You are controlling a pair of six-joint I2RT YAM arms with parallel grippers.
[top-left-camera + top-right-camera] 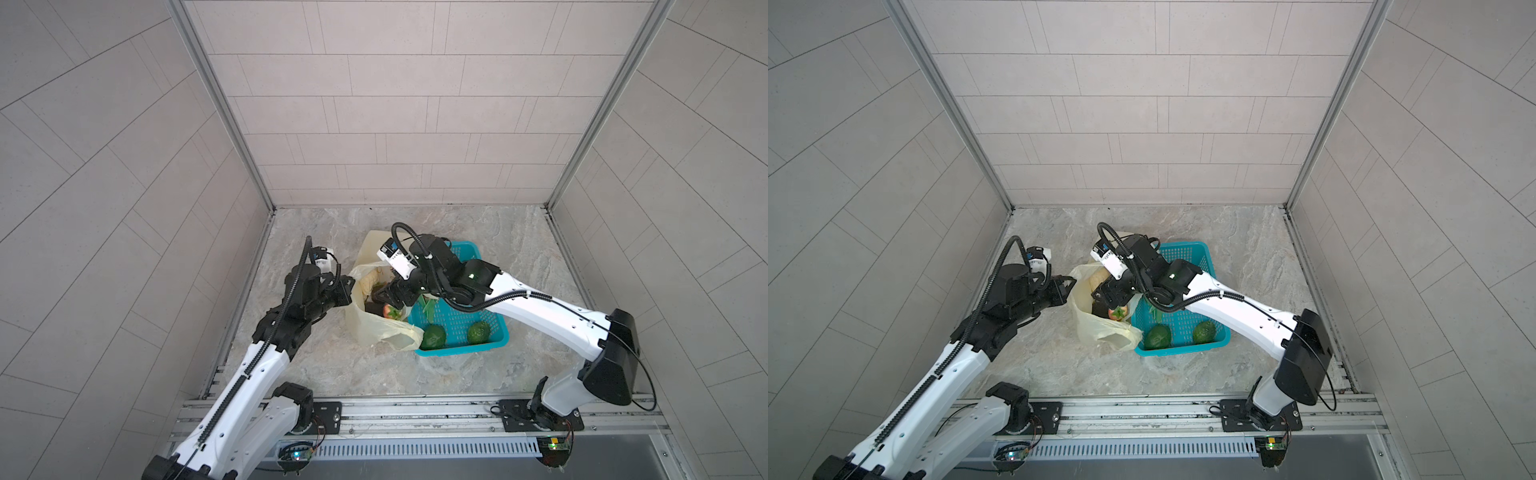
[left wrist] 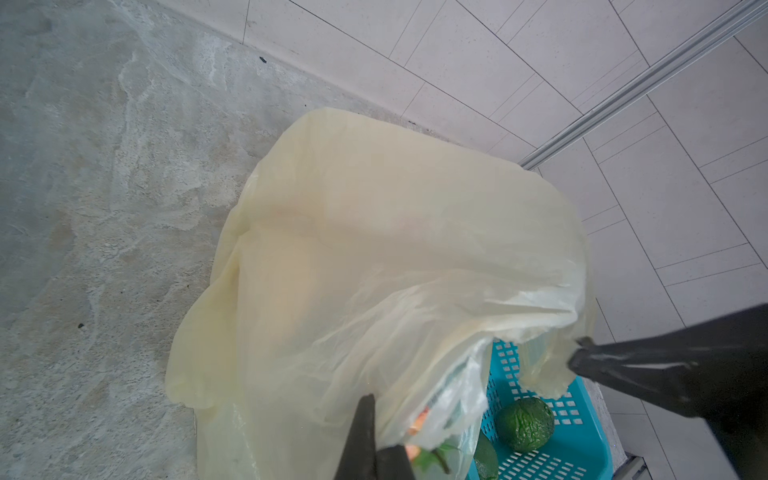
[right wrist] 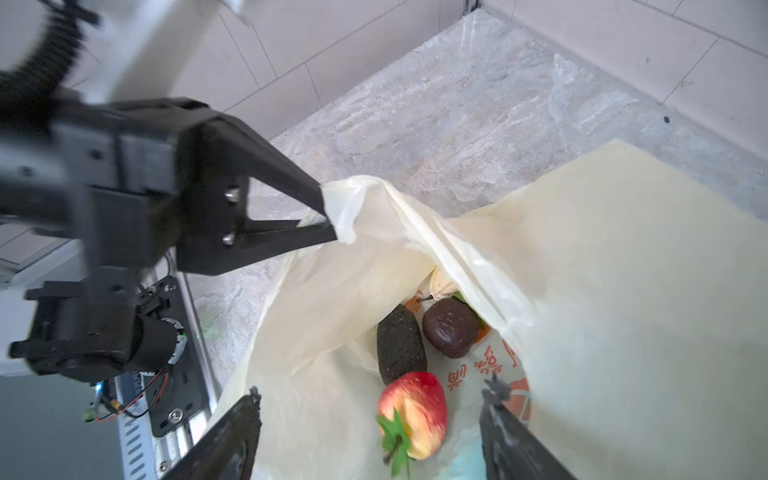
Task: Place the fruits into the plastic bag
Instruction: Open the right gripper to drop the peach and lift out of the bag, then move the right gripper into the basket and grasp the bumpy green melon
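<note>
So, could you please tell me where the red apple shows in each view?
Top view: red apple in the plastic bag mouth.
Top view: same place.
Left wrist: cannot tell through the bag.
Right wrist: lower centre, inside bag.
Shared landmark: the bag.

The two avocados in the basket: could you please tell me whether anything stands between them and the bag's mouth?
The basket's low wall and a loose fold of the plastic bag beside the nearer avocado lie between. The shut left pincer holds the bag's mouth open, with the open right pincer over it.
</note>
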